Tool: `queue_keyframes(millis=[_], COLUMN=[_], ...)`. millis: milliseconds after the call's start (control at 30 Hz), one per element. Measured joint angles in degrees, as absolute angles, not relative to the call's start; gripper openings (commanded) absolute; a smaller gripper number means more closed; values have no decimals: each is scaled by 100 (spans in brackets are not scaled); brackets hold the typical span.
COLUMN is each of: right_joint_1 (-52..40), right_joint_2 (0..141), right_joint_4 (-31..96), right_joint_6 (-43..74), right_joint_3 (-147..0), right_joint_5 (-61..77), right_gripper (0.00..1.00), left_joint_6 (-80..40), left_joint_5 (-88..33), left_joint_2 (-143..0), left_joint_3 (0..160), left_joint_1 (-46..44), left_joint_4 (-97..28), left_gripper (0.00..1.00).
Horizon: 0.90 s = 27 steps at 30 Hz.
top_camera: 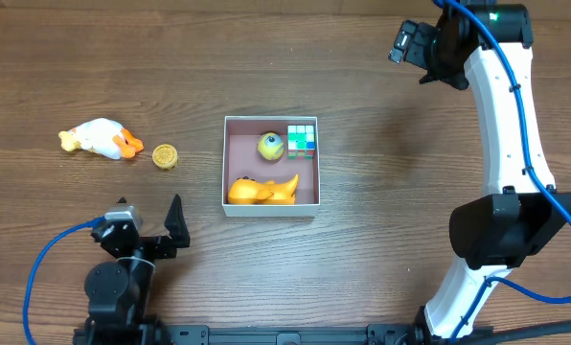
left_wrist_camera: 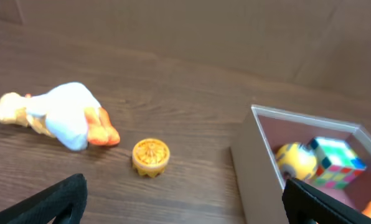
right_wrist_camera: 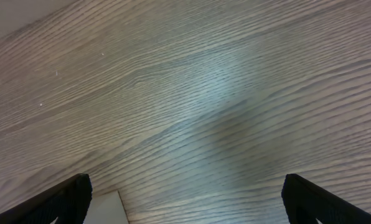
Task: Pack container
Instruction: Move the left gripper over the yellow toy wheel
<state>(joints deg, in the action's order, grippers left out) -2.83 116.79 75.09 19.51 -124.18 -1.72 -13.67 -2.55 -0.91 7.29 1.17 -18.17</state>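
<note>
Packing stage: the container [top_camera: 245,146] is set at the middle of the desk [top_camera: 381,240] with three toys inside. A duck toy [top_camera: 102,140] and a gold disc [top_camera: 165,156] lie outside, to its left. The jaws of the left gripper [left_wrist_camera: 184,186] and right gripper [right_wrist_camera: 185,182] are spread wide and empty. The low disc could be skidded away by a shallow pinch, or the thin wall clipped on entry. Bare floor is left chiefly at the far left corner.

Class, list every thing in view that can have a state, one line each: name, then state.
container: open, three toys inside
ball: in container
cube: in container, beside ball
orange toy: lying in container
duck: on its side on table, unpacked
disc: on table, unpacked
left fingers: open, empty
right fingers: open, empty
</note>
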Motion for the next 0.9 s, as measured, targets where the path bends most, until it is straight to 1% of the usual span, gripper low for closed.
queue_keyframes(millis=[133, 267, 300, 367, 433, 533, 600, 667, 900], right_joint_1=[-283, -281, -283, -281, -281, -283, -283, -283, -283], right_joint_2=[11679, 11679, 11679, 11679, 11679, 11679, 11679, 11679, 11679], right_joint_4=[7505, 7500, 7507, 7509, 7500, 7511, 7505, 7507, 7502], right_joint_6=[1951, 1953, 1953, 1955, 1957, 1955, 1955, 1953, 1957], right_joint_3=[-12418, -12418, -12420, -12420, -12420, -12420, -12420, -12420, -12420], right_joint_5=[-167, -169, -165, -169, -156, -161, -150, -150, -145], right_gripper=[100, 100, 100, 100, 100, 100, 100, 100, 100], left_joint_6=[-1634, -1662, -1660, -1658, -1634, -1457, -1415, -1350, -1142], left_joint_5=[40, 250, 279, 290, 250, 108, 62, -30, -467], left_joint_2=[-672, -2335, -2475, -3994, -4805, -6466, -7067, -7588, -8746], left_joint_3=[1938, 3623, 3754, 4882, 5465, 6757, 7140, 7378, 7424], left_joint_1=[117, 117, 117, 117, 117, 117, 119, 117, 117], left_joint_4=[-2287, -3426, -3538, -4670, -5277, -6405, -6650, -6639, -6309], left_gripper=[100, 100, 100, 100, 100, 100, 100, 100, 100])
